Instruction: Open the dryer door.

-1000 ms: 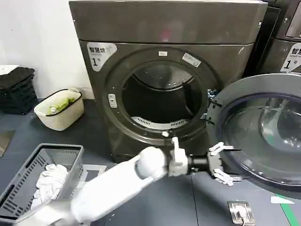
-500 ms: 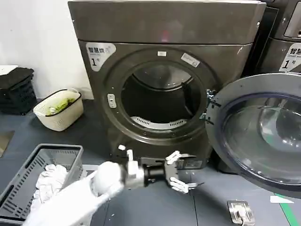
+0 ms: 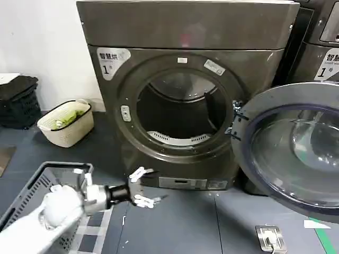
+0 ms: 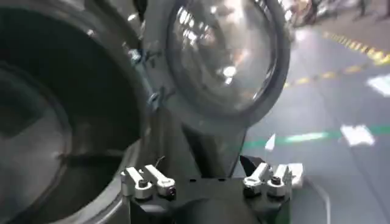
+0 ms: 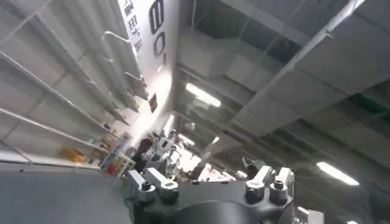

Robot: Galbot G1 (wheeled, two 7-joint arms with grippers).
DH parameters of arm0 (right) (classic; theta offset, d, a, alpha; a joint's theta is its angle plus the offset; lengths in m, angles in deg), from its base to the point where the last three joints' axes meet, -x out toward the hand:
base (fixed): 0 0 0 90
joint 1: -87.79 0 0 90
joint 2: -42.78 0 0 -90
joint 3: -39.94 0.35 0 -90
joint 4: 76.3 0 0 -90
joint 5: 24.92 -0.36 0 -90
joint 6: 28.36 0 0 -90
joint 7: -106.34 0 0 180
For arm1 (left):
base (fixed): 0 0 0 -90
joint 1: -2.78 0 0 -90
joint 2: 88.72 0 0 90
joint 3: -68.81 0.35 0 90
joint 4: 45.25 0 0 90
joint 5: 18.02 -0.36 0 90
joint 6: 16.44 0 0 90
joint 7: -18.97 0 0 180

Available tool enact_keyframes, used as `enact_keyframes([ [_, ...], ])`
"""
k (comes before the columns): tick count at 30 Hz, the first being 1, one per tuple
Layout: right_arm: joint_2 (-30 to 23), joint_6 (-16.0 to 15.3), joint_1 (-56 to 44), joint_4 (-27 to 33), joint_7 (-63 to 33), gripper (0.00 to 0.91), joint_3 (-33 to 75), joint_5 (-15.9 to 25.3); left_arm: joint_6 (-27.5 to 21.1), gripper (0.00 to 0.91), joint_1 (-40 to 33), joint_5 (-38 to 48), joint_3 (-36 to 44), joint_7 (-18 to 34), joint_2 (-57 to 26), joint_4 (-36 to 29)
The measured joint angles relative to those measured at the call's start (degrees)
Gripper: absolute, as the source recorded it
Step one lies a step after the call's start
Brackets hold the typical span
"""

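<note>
Dryer door [image 3: 291, 151] stands swung fully open to the right of the machine, hinged at the right edge of the drum opening [image 3: 177, 108], glass and chrome rim facing the camera; the drum mouth is unobstructed. One second ago the left gripper [image 3: 142, 188] was at the near lower rim of the door; half a second ago it was already below the drum opening, clear of the door; now it is low on the near left, to the right of the grey basket [image 3: 32, 193], fingers spread and holding nothing. The door has kept its angle while the arm pulled away. Judgement: opening is done and the arm is retracting. Right gripper [image 5: 207, 182] points up at the ceiling, fingers apart, idle.
</note>
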Motion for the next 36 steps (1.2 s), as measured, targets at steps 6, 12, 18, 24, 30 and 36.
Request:
enact_keyframes([
  [6, 1.93, -0.17, 0.20, 1.75, 0.04, 0.907, 0.53, 0.99, 1.70, 0.907, 7.59, -0.62, -9.13, -0.95, -5.83, 1.92],
  [12, 3.10, 0.76, 0.33, 3.82, 0.41, 0.907, 1.12, 1.11, 5.47, 0.907, 14.17, -3.90, -17.37, -2.01, -11.98, 5.30],
  [18, 3.31, 1.95, 0.88, 6.02, 0.91, 0.907, 0.61, 1.14, 10.02, 0.907, 19.29, -7.64, -25.74, -4.25, -16.90, 10.07],
  [24, 3.41, 2.45, 1.68, 6.75, 1.06, 0.907, -0.45, 1.44, 16.97, 0.907, 20.82, -17.08, -31.28, -5.87, -20.68, 15.95],
  [30, 2.91, 3.03, 2.09, 6.68, 1.11, 0.907, -1.47, 1.63, 22.96, 0.907, 19.82, -25.70, -32.53, -9.14, -23.45, 20.88],
  [36, 2.93, 3.59, 2.04, 6.83, 1.21, 0.907, -1.73, 1.64, 26.06, 0.907, 18.13, -31.89, -32.56, -10.43, -25.37, 24.60],
])
